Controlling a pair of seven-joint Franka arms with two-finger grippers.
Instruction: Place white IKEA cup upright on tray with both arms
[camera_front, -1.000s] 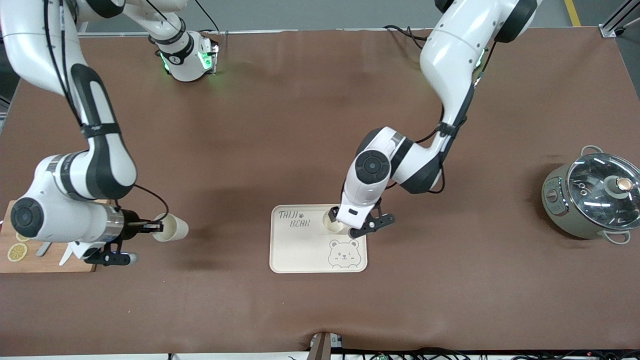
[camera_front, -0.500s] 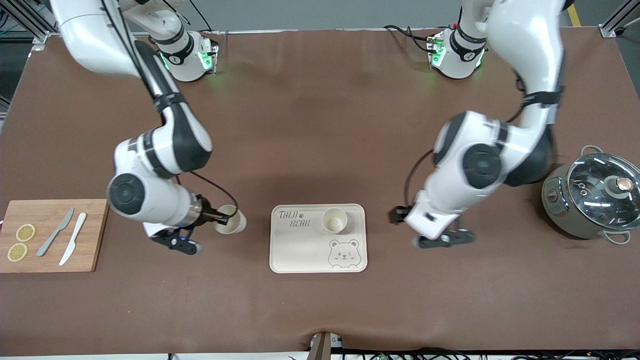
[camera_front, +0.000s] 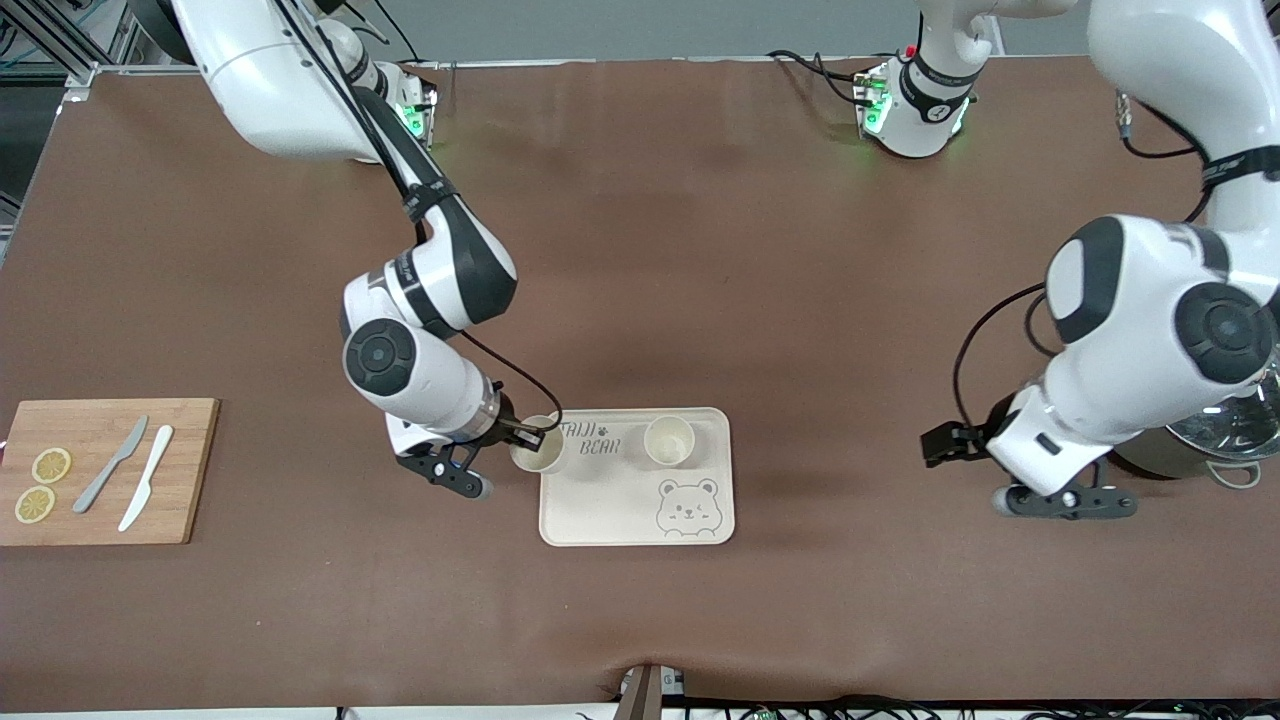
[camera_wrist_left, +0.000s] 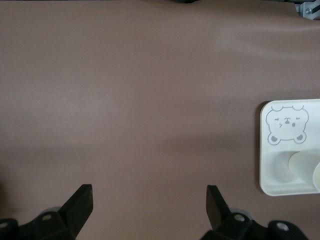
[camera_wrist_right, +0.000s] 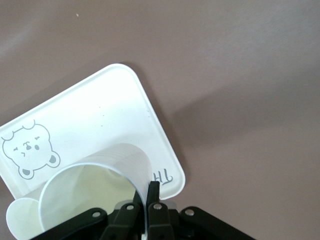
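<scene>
two white plastic cups show here. one white cup (camera_front: 669, 441) stands upright on the flat cream rectangular tray (camera_front: 600, 500) with grey "taiji bear" lettering and a grey bear face, in the tray's corner farthest from the front camera and toward the left arm's end of the table. the second white cup (camera_front: 537, 457) is carried by the right gripper (camera_front: 527, 437), whose fingers (camera_wrist_right: 153, 192) are pressed together on the cup's rim, one inside the wall and one outside. this held cup hangs over the tray's edge at the right arm's end, by the lettering, with its mouth tipped toward the front camera; whether it touches the tray cannot be told.

the left gripper (camera_front: 950, 445) is over bare brown table covering (camera_front: 640, 250), well apart from the tray, toward the left arm's end. its fingers (camera_wrist_left: 80, 200) are spread wide with nothing between them.

a grey-green cooking pot with a glass lid (camera_front: 1215, 440) sits beside the left arm, mostly hidden by it. at the right arm's end lies a wooden cutting board (camera_front: 190, 470) carrying two lemon slices (camera_front: 43, 483), a grey knife (camera_front: 110, 477) and a white knife (camera_front: 146, 491).
</scene>
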